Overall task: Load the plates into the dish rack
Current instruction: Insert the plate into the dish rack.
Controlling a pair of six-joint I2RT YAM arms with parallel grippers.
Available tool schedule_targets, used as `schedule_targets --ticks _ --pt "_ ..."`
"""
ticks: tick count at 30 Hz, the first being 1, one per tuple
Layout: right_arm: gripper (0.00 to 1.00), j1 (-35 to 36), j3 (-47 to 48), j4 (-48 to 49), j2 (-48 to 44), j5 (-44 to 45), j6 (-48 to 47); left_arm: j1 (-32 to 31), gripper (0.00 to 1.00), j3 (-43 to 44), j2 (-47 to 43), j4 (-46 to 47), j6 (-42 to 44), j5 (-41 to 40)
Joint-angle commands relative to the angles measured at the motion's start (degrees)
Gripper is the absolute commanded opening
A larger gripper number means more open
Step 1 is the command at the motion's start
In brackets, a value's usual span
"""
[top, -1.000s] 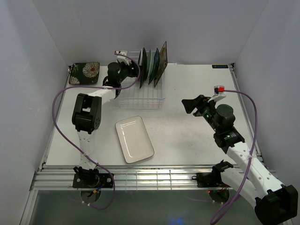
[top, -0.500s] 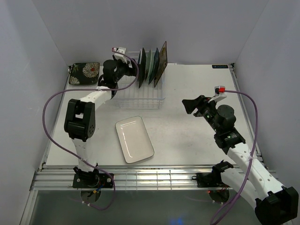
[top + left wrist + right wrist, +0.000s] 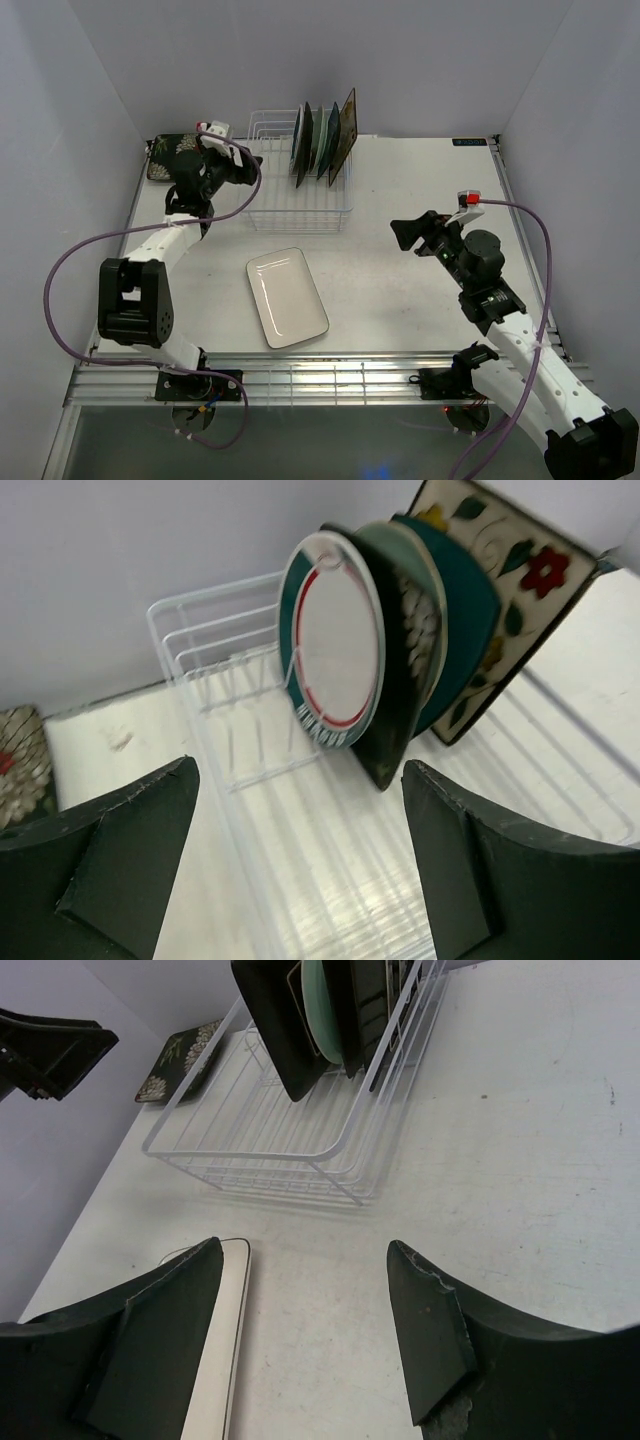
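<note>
The white wire dish rack (image 3: 300, 212) stands at the back of the table with several plates (image 3: 322, 140) upright in its right end. In the left wrist view the round white green-rimmed plate (image 3: 335, 650) is nearest, then a dark square one (image 3: 400, 690), a teal one (image 3: 465, 620) and a cream floral one (image 3: 520, 570). A white rectangular plate (image 3: 287, 297) lies flat in front of the rack. A dark floral plate (image 3: 168, 158) lies at the back left. My left gripper (image 3: 243, 165) is open and empty just left of the rack. My right gripper (image 3: 405, 232) hangs open and empty to the right.
Grey walls close in the back and both sides. A purple cable loops out from the left arm over the table's left edge. In the right wrist view the rack (image 3: 250, 1155) lies ahead and the white plate (image 3: 225, 1360) sits beside the left finger.
My left gripper has pulled back leftward from the plates in the rack and its jaws have widened. The right arm has barely shifted.
</note>
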Motion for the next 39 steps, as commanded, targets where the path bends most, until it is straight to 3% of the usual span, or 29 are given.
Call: schedule_targets --ticks 1,7,16,20,39 --pt "0.73 0.2 -1.0 -0.1 -1.8 -0.3 -1.4 1.2 0.93 -3.7 -5.0 -1.9 6.1 -2.6" --pt "0.73 0.2 -2.7 -0.4 -3.6 -0.7 -1.5 3.8 0.93 -5.9 -6.8 -2.3 15.1 -11.0" --pt "0.73 0.2 -3.8 0.9 -3.1 -1.8 -1.4 9.0 0.94 -0.4 -1.9 -5.4 20.7 -18.2" --pt "0.73 0.2 -4.1 0.8 -3.3 -1.9 -1.4 10.3 0.98 4.7 2.9 -9.1 23.6 -17.0" --pt "0.73 0.2 -5.0 2.3 -2.7 -3.8 -1.4 14.3 0.98 5.9 17.4 -5.2 50.5 -12.6"
